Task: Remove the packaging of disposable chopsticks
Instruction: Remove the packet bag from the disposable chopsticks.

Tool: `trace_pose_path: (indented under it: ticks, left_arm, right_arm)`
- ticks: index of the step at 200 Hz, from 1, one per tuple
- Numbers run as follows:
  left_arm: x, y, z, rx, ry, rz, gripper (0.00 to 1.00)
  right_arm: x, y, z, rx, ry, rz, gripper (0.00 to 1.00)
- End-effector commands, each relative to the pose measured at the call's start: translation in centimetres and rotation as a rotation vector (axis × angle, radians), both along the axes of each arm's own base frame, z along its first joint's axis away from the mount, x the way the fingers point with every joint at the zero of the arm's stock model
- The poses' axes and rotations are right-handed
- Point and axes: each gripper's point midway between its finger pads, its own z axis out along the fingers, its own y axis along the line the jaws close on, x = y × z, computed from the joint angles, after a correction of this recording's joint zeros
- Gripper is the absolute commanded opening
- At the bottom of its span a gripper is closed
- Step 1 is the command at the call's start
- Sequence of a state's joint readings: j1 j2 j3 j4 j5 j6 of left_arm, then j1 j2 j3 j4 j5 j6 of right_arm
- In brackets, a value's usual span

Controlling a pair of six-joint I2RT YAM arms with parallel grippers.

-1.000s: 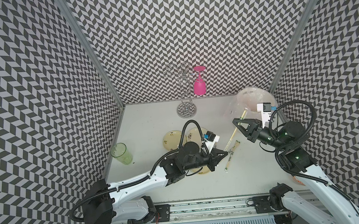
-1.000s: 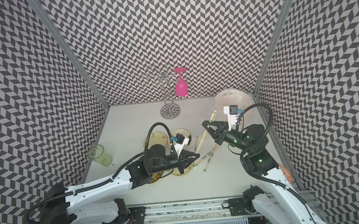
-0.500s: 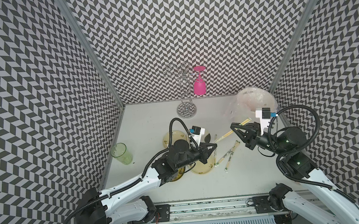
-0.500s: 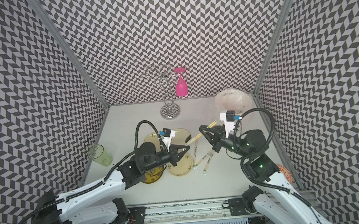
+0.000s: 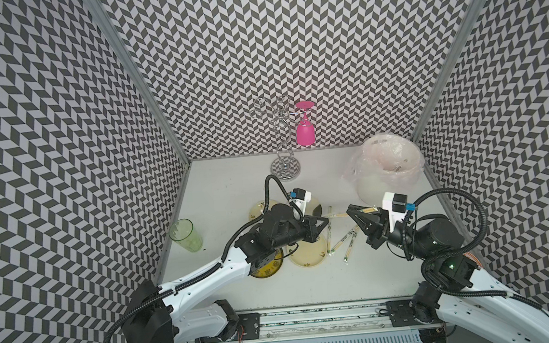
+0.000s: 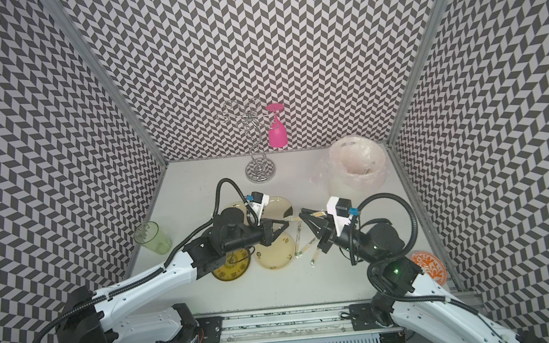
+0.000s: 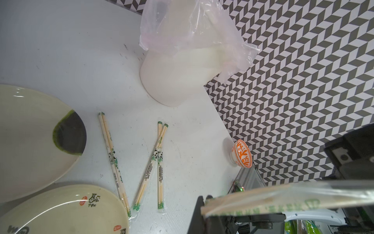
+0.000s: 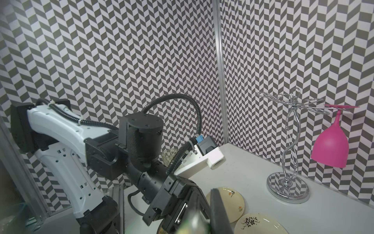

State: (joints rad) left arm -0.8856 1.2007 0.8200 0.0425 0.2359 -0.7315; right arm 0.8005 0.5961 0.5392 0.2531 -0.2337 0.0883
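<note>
A pair of disposable chopsticks [image 7: 253,194] in its clear, green-printed packaging [image 7: 315,199] hangs nearly level above the table. My left gripper [image 5: 325,222] is shut on one end of it, where pale wood shows at a fingertip [image 7: 199,210]. My right gripper [image 5: 351,210] is shut on the other part, and tan sticks [image 5: 369,209] lie between its fingers. Only a short stretch [image 6: 291,218] spans the two grippers. Three more wrapped pairs [image 7: 113,162], [image 7: 150,168], [image 7: 160,172] lie on the table below.
Several small plates [image 5: 307,254], [image 5: 268,269], [image 5: 257,209], [image 5: 317,206] sit under my left arm. A white bin lined with a pinkish bag [image 5: 386,169] stands at the back right. At the back is a wire rack [image 5: 285,169] holding a pink glass [image 5: 305,132]. A green cup [image 5: 185,236] stands left and an orange bowl [image 6: 427,264] right.
The held pair swung from steeply slanted to nearly level. My right gripper came down and toward the left, the left gripper stayed at about the same height, and the gap between them shrank.
</note>
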Motion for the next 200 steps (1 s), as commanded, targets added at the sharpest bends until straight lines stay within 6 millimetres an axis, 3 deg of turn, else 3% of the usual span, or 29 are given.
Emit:
trace_pose_path:
  ticks: [1, 55, 110, 143, 200]
  left_arm:
    - [3.1, 0.3, 8.1, -0.188, -0.139, 0.115, 0.0]
    - [1.9, 1.1, 12.6, -0.221, -0.236, 0.081, 0.0]
    - [1.1, 1.0, 14.2, -0.256, -0.276, 0.041, 0.0]
    - [-0.2, 0.6, 15.8, -0.289, -0.297, -0.028, 0.0]
    - [-2.4, 3.1, 20.1, -0.402, -0.371, -0.122, 0.0]
  right_arm:
    - [-5.7, 4.6, -4.3, -0.107, 0.112, 0.321, 0.0]
    - [-5.2, 6.8, -8.9, -0.205, 0.159, 0.286, 0.0]
    - [-5.4, 8.6, -13.5, -0.367, 0.159, 0.218, 0.0]
    - [-4.0, 9.0, -15.3, -0.427, 0.201, 0.141, 0.0]
    - [-3.5, 9.7, -19.0, -0.563, 0.219, 0.08, 0.0]
